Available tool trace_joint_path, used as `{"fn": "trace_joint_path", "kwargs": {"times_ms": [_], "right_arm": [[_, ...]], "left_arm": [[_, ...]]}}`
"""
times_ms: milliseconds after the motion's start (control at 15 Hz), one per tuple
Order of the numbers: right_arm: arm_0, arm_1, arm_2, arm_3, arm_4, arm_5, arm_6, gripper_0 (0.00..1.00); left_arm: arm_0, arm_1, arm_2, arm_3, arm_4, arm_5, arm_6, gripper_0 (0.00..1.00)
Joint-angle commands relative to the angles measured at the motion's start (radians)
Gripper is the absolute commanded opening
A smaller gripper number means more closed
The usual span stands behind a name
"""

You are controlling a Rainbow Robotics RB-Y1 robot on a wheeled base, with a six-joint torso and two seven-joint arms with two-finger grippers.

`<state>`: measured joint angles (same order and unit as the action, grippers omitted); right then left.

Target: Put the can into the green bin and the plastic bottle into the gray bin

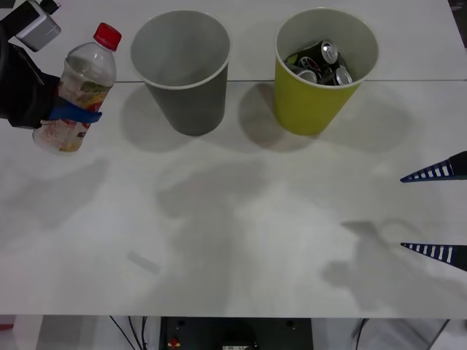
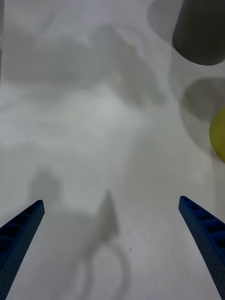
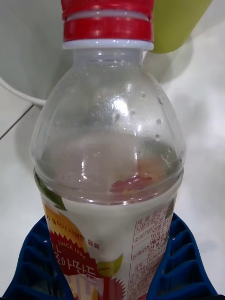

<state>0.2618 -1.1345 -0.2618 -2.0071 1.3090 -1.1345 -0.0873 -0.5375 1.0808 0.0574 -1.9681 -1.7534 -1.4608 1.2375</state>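
My left gripper (image 1: 73, 113) is shut on the clear plastic bottle (image 1: 79, 87) with the red cap, holding it tilted above the table at the far left, left of the gray bin (image 1: 182, 69). Up close in the left wrist view, the plastic bottle (image 3: 110, 154) stands between the blue fingers (image 3: 180, 262). The green bin (image 1: 325, 69) stands right of the gray one and holds several dark cans (image 1: 321, 62). My right gripper (image 1: 436, 213) hangs open at the right edge, above bare table. In the right wrist view, the gray bin (image 2: 199, 33) and an edge of the green bin (image 2: 218, 136) lie beyond the open right gripper (image 2: 112, 243).
The white table (image 1: 241, 233) spreads wide in front of both bins. A table seam runs behind the bins. Cables and a dark base show below the front edge.
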Motion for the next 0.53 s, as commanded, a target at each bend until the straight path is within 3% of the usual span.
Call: {"fn": "trace_joint_path", "kwargs": {"times_ms": [67, 267, 533], "right_arm": [[0.0, 0.0, 0.0, 0.0, 0.0, 0.0, 0.0, 1.0], [0.0, 0.0, 0.0, 0.0, 0.0, 0.0, 0.0, 1.0], [0.0, 0.0, 0.0, 0.0, 0.0, 0.0, 0.0, 1.0]], "left_arm": [[-0.187, 0.016, -0.102, 0.094, 0.003, -0.072, -0.001, 0.0], [-0.355, 0.022, -0.226, 0.196, 0.005, -0.072, 0.002, 0.0], [-0.526, -0.044, -0.298, 0.377, 0.006, -0.072, 0.0, 0.0]]}}
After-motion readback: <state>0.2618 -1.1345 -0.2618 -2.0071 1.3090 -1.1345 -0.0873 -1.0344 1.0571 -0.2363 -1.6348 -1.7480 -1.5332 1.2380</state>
